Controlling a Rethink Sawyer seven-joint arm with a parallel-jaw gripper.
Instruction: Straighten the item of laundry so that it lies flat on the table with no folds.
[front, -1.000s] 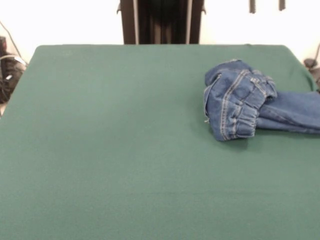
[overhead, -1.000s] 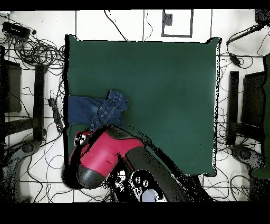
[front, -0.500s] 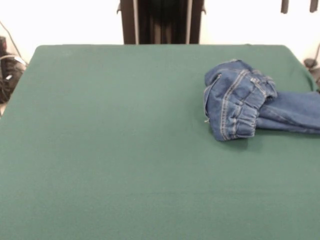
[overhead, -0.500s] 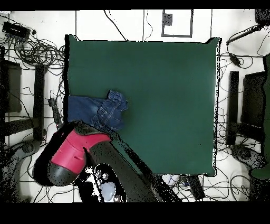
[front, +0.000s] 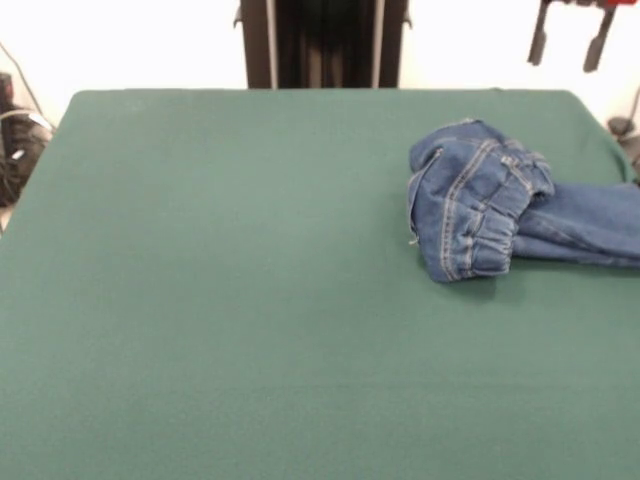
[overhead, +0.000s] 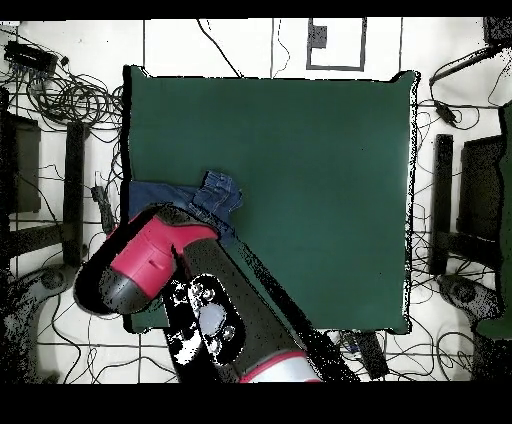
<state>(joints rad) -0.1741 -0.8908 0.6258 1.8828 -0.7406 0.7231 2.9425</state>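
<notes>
Front view, upper right of the frame: the claw (front: 567, 45) hangs above the table's (front: 230, 300) far edge, two dark fingers (front: 538, 45) spread apart with nothing between them.

Jeans (front: 490, 205): at the right side of the frame, on the green table, running off the right edge of the picture. The waistband end is bunched and folded over itself into a raised heap at the left end of the garment; the legs extend flat toward the right edge. Long axis: roughly left to right across the frame, waistband pointing left toward the table's middle.

Key relation: the bunched heap lies below and slightly left of the claw in this view, well apart from it, with no contact.

Overhead view: the jeans (overhead: 195, 200) show at the left edge of the table (overhead: 300, 150), long axis left to right, bunched end toward the table's centre. The red and black arm (overhead: 150, 260) covers the area just below them; the claw itself cannot be made out here.

Judgement: task not done; the fold at the waistband remains. The coming move calls for a descent onto the heap and a pull toward the open table.
</notes>
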